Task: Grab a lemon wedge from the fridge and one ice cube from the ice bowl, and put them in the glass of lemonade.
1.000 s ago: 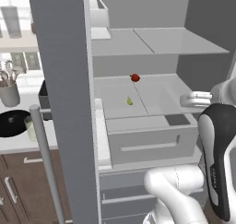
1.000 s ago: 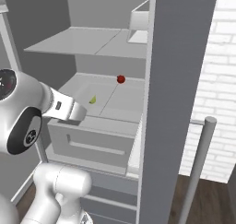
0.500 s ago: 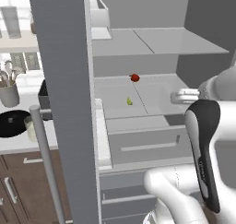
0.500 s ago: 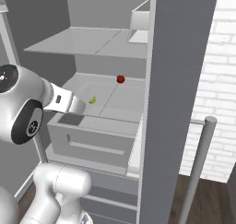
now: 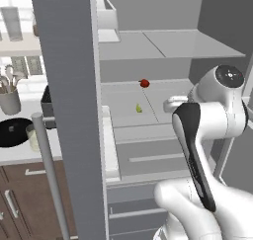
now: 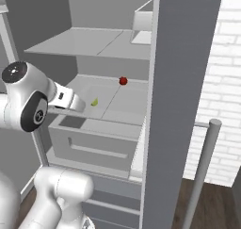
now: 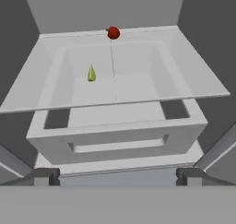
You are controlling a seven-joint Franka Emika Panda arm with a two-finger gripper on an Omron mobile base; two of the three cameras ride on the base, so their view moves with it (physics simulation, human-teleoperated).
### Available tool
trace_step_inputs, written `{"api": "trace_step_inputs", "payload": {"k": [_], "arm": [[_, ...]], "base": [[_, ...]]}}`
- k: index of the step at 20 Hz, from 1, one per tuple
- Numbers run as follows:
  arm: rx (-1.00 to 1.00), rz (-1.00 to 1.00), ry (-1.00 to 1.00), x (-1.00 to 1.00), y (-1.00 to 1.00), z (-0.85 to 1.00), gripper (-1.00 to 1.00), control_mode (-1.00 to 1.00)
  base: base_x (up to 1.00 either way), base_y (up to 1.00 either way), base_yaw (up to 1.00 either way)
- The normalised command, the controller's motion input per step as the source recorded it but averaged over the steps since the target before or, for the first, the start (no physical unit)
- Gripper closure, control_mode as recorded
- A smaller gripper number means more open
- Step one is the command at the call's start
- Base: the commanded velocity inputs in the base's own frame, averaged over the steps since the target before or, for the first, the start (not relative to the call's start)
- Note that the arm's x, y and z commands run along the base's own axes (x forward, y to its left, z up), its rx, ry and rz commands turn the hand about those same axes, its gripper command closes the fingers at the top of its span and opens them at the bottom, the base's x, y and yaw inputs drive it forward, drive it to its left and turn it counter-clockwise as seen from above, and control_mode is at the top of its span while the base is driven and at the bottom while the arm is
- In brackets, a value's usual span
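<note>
The fridge (image 5: 69, 110) stands with both doors swung open. On its glass shelf lies the lemon wedge (image 5: 139, 107) (image 6: 94, 102) (image 7: 91, 73), small and yellow-green, above a grey drawer (image 7: 115, 135). My gripper (image 7: 117, 177) is open and empty, its fingertips (image 7: 46, 176) far apart, in front of the shelf and short of the wedge. In the right base view the gripper (image 6: 80, 104) hangs just left of the wedge. The black ice bowl (image 5: 12, 133) and the glass of lemonade (image 5: 33, 138) sit on the counter left of the fridge.
A small red round fruit (image 5: 144, 83) (image 7: 113, 32) lies at the back of the same shelf. A grey utensil cup (image 5: 10, 98) and a dark toaster (image 5: 47, 103) stand on the counter. The open door's long handle (image 5: 49, 175) and the other door (image 6: 181, 105) flank the arm.
The hand has moved in toward the shelf, closer to the lemon wedge, and the arm's elbow has swung. The wedge and the red fruit have not moved.
</note>
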Motion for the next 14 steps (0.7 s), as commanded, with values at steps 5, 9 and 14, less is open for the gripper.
{"api": "trace_step_inputs", "payload": {"k": [5, 9, 14], "arm": [[0.00, 0.01, 0.11, 0.89, 0.17, -0.66, -1.00, -1.00], [0.00, 0.00, 0.07, 0.82, 0.07, -0.48, -1.00, -1.00], [0.00, 0.00, 0.07, 0.54, 0.00, -0.04, -1.00, -1.00]], "base": [[0.00, 0.00, 0.00], [0.00, 0.00, 0.00], [0.00, 0.00, 0.00]]}}
